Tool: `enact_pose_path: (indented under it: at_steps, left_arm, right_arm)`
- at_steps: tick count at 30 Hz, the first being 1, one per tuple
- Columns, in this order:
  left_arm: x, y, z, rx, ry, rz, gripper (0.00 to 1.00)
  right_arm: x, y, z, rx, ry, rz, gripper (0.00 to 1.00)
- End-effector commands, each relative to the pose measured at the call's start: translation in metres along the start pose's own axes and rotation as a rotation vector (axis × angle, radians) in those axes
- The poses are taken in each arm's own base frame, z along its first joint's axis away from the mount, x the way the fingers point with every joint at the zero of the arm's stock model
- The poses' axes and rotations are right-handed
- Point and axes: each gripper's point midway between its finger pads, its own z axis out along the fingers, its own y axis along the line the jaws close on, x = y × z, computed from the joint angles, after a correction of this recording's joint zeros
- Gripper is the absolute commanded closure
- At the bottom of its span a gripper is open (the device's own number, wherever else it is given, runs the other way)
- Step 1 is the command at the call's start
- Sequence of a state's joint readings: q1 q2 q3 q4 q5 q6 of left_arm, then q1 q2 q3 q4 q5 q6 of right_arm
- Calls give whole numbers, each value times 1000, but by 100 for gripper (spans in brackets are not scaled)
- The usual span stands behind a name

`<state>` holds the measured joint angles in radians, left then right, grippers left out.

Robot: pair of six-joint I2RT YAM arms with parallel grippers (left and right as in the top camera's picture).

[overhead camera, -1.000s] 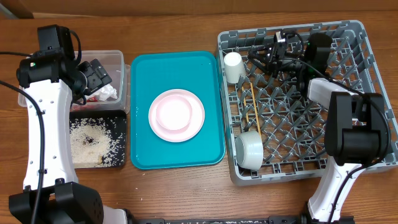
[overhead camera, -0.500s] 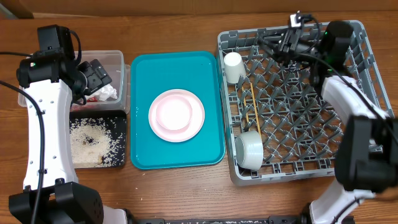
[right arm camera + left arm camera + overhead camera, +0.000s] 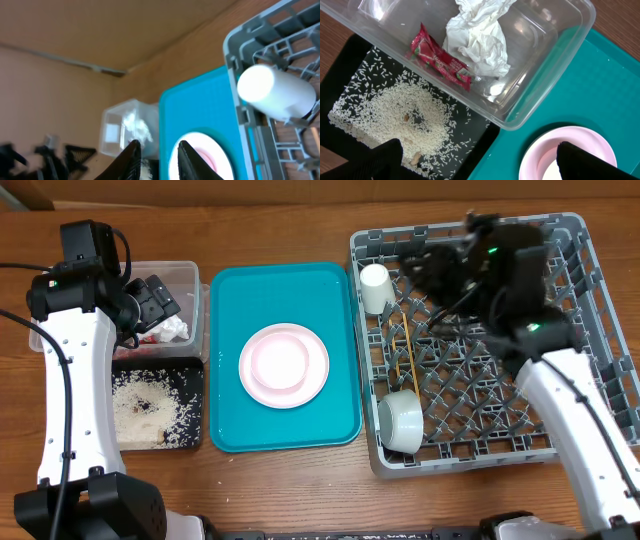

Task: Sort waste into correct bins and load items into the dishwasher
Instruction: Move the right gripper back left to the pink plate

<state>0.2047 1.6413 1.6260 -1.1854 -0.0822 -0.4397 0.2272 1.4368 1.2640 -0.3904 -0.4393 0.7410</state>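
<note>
A pale pink plate [image 3: 284, 365] [image 3: 570, 150] lies on the teal tray [image 3: 230, 300]. In the grey rack [image 3: 580, 240] a white cup [image 3: 376, 288] [image 3: 277, 92] stands upside down at the back left. Two chopsticks [image 3: 405, 350] lie behind a whitish bowl [image 3: 402, 420] at the front left. The clear tub [image 3: 190, 275] holds a white napkin [image 3: 477, 40] and a red packet [image 3: 440, 57]. Rice [image 3: 405, 110] covers the black tray [image 3: 195, 370]. My left gripper [image 3: 155, 300] [image 3: 480, 165] hangs open over the tub. My right gripper [image 3: 420, 268] [image 3: 157, 147] is blurred over the rack's back left, right of the cup, jaws slightly apart and empty.
The teal tray [image 3: 200, 110] sits between the bins and the rack, close to the rack's left wall [image 3: 235, 40]. The clear tub [image 3: 125, 130] stands directly behind the black tray. Bare wooden table surrounds everything.
My right arm has swung over the rack and its gripper has moved left toward the cup. The left arm and all the objects are unchanged.
</note>
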Motion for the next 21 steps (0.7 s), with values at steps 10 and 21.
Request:
enact_pose_path:
  at_steps: [10,21]
  left_arm:
    - [-6,-3,-5,11,-18,-13,0]
    - [-6,-3,-5,11,-18,-13,0]
  right_arm:
    - [105,42,38,127,67,-334,73]
    - [204,60,79,103,205,-627,70]
